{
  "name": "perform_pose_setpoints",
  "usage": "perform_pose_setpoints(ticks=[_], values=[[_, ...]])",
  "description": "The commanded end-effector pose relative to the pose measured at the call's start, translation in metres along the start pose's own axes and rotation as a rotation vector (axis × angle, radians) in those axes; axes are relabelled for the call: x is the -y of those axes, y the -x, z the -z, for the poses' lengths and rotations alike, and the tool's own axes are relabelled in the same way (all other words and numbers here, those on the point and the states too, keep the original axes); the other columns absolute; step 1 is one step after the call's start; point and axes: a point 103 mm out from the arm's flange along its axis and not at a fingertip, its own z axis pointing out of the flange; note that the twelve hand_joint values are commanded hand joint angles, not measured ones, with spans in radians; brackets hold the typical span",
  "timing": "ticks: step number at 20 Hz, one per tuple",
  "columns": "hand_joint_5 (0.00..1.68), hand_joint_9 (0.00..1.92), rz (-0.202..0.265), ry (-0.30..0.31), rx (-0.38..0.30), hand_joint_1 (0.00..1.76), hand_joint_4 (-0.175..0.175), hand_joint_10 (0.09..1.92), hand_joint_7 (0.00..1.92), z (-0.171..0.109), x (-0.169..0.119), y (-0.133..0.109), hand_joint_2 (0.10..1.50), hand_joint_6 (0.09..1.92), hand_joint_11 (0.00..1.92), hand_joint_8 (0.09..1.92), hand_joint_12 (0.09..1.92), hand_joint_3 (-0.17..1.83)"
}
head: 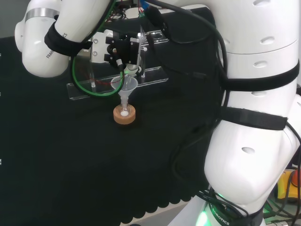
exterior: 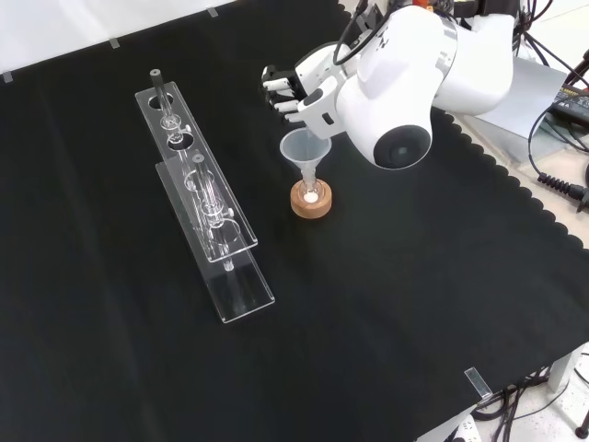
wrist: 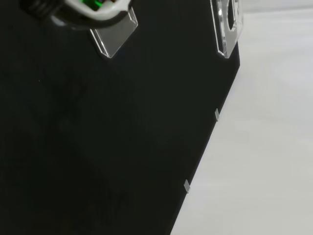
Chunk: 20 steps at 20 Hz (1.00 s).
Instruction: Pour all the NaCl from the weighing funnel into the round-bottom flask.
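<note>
Clear conical funnel (exterior: 304, 147) stands upright in the neck of the small clear round-bottom flask (exterior: 311, 195) on its cork ring stand (exterior: 311, 204), mid-desk on black cloth (exterior: 386, 304). Black-and-white hand (exterior: 296, 92) hangs just above and behind the funnel mouth in the front view, fingers curled; whether they pinch a weighing funnel, cannot tell. Pour path judged straight down.

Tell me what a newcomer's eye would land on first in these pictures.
First, the arm's big white link with its round grey cap, at the top right of the front view. Just left of it the black and white hand hangs above a clear funnel, which stands in a small flask on a cork ring near the cloth's middle. Further left in that view, a long clear plastic rack runs down the black cloth.
</note>
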Motion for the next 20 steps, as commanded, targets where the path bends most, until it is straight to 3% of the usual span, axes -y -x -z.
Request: perform_pose_setpoints(ticks=[1, 11, 20], values=[[1.03, 1.01, -0.001, -0.004, -0.010, 1.06, 0.143, 0.37, 0.69, -0.002, 0.001, 0.002, 0.78, 1.09, 0.72, 0.70, 1.07, 0.66], [1.03, 1.01, 0.003, 0.002, -0.049, 1.06, 0.140, 0.37, 0.69, -0.011, 0.005, 0.004, 0.77, 1.09, 0.72, 0.70, 1.07, 0.66], [1.03, 1.01, 0.015, 0.032, -0.145, 1.06, 0.139, 0.37, 0.69, -0.027, 0.000, 0.010, 0.77, 1.09, 0.72, 0.70, 1.07, 0.67]])
